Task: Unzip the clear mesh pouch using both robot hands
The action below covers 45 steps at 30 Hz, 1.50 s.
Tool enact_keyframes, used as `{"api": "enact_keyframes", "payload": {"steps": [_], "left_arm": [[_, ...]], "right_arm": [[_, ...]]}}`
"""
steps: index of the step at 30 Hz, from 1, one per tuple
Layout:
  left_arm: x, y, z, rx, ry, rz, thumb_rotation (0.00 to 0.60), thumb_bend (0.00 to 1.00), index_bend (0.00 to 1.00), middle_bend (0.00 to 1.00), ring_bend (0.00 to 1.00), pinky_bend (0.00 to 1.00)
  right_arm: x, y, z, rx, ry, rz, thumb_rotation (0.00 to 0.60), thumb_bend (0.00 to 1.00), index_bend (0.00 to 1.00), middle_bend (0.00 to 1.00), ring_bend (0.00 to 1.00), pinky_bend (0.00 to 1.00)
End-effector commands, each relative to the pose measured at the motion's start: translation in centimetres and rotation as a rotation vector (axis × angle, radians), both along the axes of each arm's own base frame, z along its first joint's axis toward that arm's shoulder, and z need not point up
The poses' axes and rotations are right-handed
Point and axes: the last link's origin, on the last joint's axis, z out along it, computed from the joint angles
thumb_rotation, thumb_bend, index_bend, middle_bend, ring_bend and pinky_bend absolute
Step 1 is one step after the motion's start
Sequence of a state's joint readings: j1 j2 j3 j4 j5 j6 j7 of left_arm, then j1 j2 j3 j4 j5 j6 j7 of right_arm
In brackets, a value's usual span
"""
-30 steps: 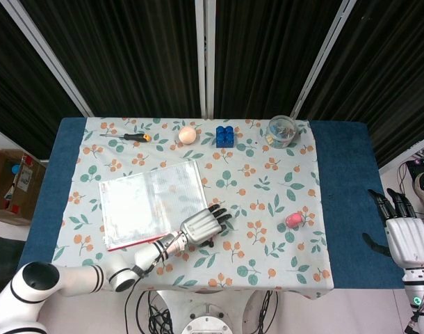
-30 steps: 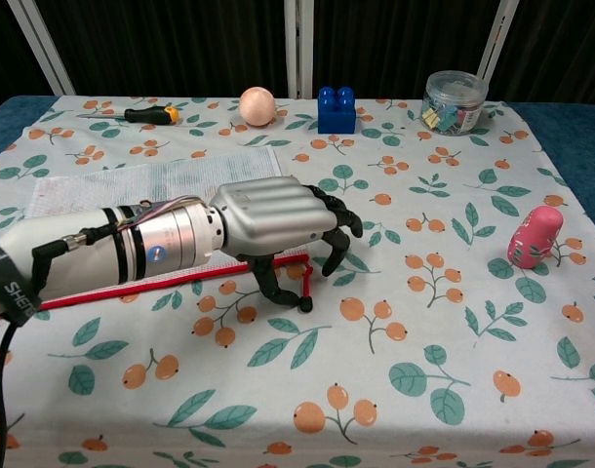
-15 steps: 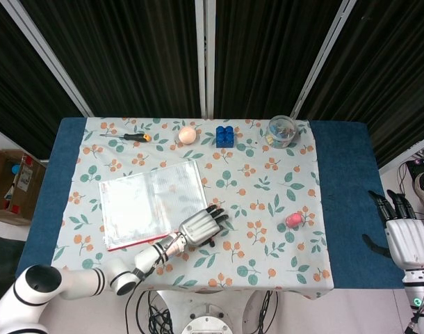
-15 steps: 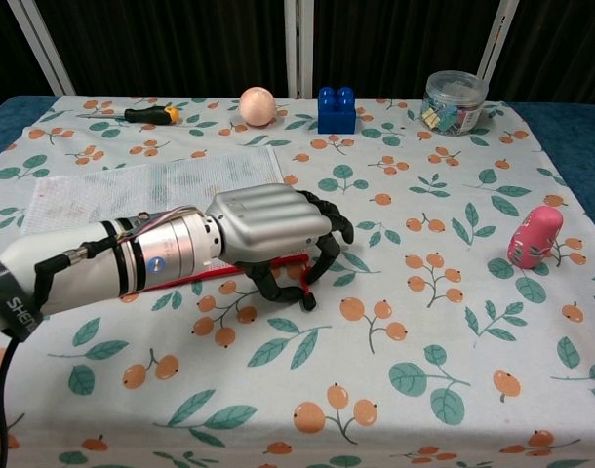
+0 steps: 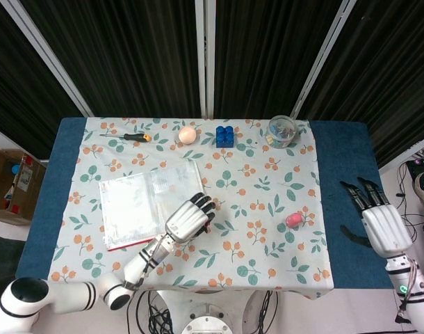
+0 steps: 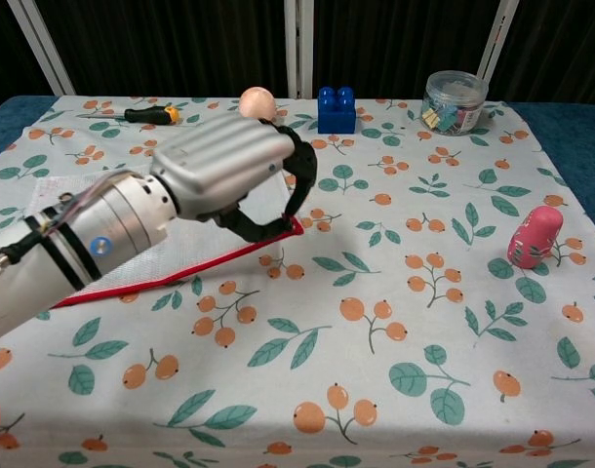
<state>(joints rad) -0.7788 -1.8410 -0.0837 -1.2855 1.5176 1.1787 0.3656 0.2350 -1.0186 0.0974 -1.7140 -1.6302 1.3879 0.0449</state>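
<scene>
Clear mesh pouch (image 5: 146,202) lies on the table's (image 5: 337,209) left half, long axis running left-right, red zipper edge (image 6: 180,276) facing the front edge. Floral cloth (image 6: 395,322) covers the table, dark curtains behind. Left hand (image 5: 187,220) pinches the pouch's lifted front-right corner. Right hand (image 5: 380,224) hovers off the right edge, fingers apart, holding nothing.

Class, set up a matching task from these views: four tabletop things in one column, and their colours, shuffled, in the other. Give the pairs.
Things:
1. toy brick
2. ball
3. small doll
4. screwdriver handle

Colours:
A. pink
B. orange and black
C. blue
D. peach

Pairs: 1-C, 2-D, 3-A, 4-B
</scene>
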Motion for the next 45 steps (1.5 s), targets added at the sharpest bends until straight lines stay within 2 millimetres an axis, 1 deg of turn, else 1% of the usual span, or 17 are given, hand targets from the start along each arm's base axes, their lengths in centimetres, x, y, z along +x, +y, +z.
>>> {"api": "enact_keyframes", "payload": {"steps": [1, 4, 5, 7, 9, 10, 12, 13, 15, 18, 25, 29, 32, 35, 40, 45], "left_arm": [[-0.6, -1.3, 2.9, 0.148, -0.082, 0.043, 0.600, 0.40, 0.71, 0.45, 0.36, 0.38], [-0.7, -2.1, 4.1, 0.210, -0.120, 0.060, 0.600, 0.40, 0.73, 0.57, 0.49, 0.49], [-0.7, -2.4, 4.5, 0.229, -0.133, 0.066, 0.600, 0.40, 0.73, 0.60, 0.52, 0.51], [-0.8, -2.8, 5.0, 0.254, -0.149, 0.076, 0.600, 0.40, 0.75, 0.68, 0.59, 0.57], [-0.9, -3.3, 5.4, 0.276, -0.164, 0.090, 0.600, 0.39, 0.76, 0.74, 0.66, 0.60], [-0.9, -3.5, 5.6, 0.283, -0.175, 0.100, 0.600, 0.39, 0.76, 0.76, 0.69, 0.61], [-0.9, -3.7, 6.0, 0.288, -0.189, 0.111, 0.600, 0.39, 0.76, 0.80, 0.75, 0.63], [-1.0, -3.8, 6.2, 0.293, -0.196, 0.117, 0.600, 0.39, 0.76, 0.81, 0.76, 0.64], [-1.0, -4.0, 6.4, 0.297, -0.206, 0.124, 0.600, 0.38, 0.76, 0.82, 0.77, 0.64], [-1.0, -4.2, 6.7, 0.290, -0.224, 0.134, 0.600, 0.38, 0.76, 0.83, 0.77, 0.64], [-1.3, -4.5, 6.8, 0.277, -0.233, 0.145, 0.600, 0.38, 0.76, 0.82, 0.77, 0.64], [-1.5, -4.4, 6.9, 0.272, -0.242, 0.154, 0.600, 0.38, 0.76, 0.82, 0.77, 0.64], [-1.6, -4.3, 7.0, 0.269, -0.245, 0.160, 0.600, 0.38, 0.76, 0.82, 0.77, 0.64], [-1.8, -4.3, 7.1, 0.270, -0.249, 0.166, 0.600, 0.38, 0.76, 0.82, 0.77, 0.64], [-2.1, -4.2, 7.1, 0.267, -0.254, 0.175, 0.600, 0.38, 0.76, 0.81, 0.76, 0.64], [-2.3, -4.3, 7.2, 0.264, -0.262, 0.182, 0.600, 0.38, 0.76, 0.81, 0.76, 0.64]], "right_arm": [[3.9, -2.5, -0.4, 0.076, -0.044, 0.133, 0.600, 0.12, 0.09, 0.17, 0.01, 0.09], [7.1, -4.6, -1.1, 0.145, -0.058, 0.224, 0.600, 0.13, 0.13, 0.20, 0.01, 0.09], [8.4, -5.5, -1.5, 0.169, -0.052, 0.257, 0.600, 0.14, 0.14, 0.21, 0.01, 0.09], [10.4, -6.7, -2.2, 0.205, -0.043, 0.304, 0.600, 0.14, 0.19, 0.23, 0.02, 0.09], [12.6, -7.9, -3.5, 0.255, -0.033, 0.344, 0.600, 0.15, 0.24, 0.24, 0.02, 0.09], [13.8, -8.6, -4.2, 0.283, -0.025, 0.365, 0.600, 0.15, 0.26, 0.25, 0.02, 0.09], [15.5, -9.5, -5.5, 0.317, -0.020, 0.394, 0.600, 0.14, 0.30, 0.26, 0.03, 0.10], [16.5, -10.0, -6.4, 0.343, -0.015, 0.406, 0.600, 0.15, 0.32, 0.26, 0.03, 0.10], [17.8, -10.8, -8.0, 0.383, -0.008, 0.417, 0.600, 0.15, 0.35, 0.27, 0.04, 0.11], [19.8, -12.2, -11.0, 0.432, 0.014, 0.432, 0.600, 0.17, 0.36, 0.27, 0.04, 0.11], [22.6, -14.2, -16.1, 0.471, 0.024, 0.440, 0.600, 0.18, 0.36, 0.27, 0.04, 0.11], [23.4, -14.5, -18.1, 0.507, 0.006, 0.433, 0.600, 0.18, 0.36, 0.27, 0.04, 0.11], [23.8, -14.5, -19.4, 0.533, 0.003, 0.435, 0.600, 0.18, 0.39, 0.27, 0.04, 0.11], [24.0, -14.4, -20.5, 0.558, 0.007, 0.435, 0.600, 0.18, 0.41, 0.27, 0.04, 0.11], [24.2, -14.3, -21.4, 0.572, 0.003, 0.442, 0.600, 0.19, 0.44, 0.29, 0.06, 0.11], [24.5, -14.4, -21.9, 0.580, -0.017, 0.441, 0.600, 0.25, 0.51, 0.32, 0.08, 0.12]]}}
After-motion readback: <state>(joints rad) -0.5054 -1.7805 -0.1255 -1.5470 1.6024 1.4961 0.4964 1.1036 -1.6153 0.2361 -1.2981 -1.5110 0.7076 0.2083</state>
